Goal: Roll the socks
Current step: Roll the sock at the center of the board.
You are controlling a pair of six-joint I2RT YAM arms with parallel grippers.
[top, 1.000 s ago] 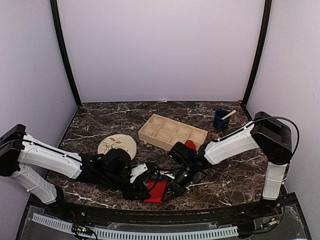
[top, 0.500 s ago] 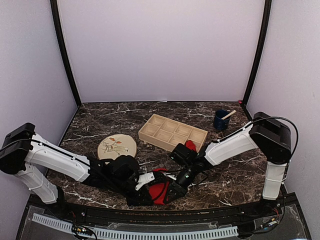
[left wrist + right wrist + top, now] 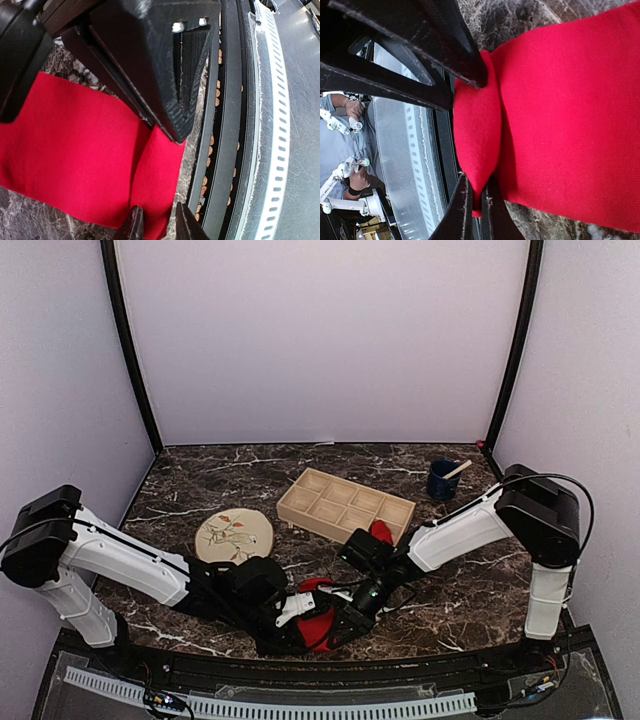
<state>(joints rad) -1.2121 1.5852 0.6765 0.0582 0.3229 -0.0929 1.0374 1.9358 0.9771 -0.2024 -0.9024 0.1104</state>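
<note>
The right gripper's jaws are clamped on one red sock, the left gripper still closing on its folded edge from the opposite side, tips just beside each other, the remaining cloth lying flat on the marble table.

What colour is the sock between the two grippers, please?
The sock is plain red; the right wrist view shows it best.

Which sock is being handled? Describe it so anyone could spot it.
At the near edge of the dark marble table lies a red sock, pinched by the right gripper, with the left gripper still closing on it. Unlike the other red sock, back beside the wooden tray, it is being held.
</note>
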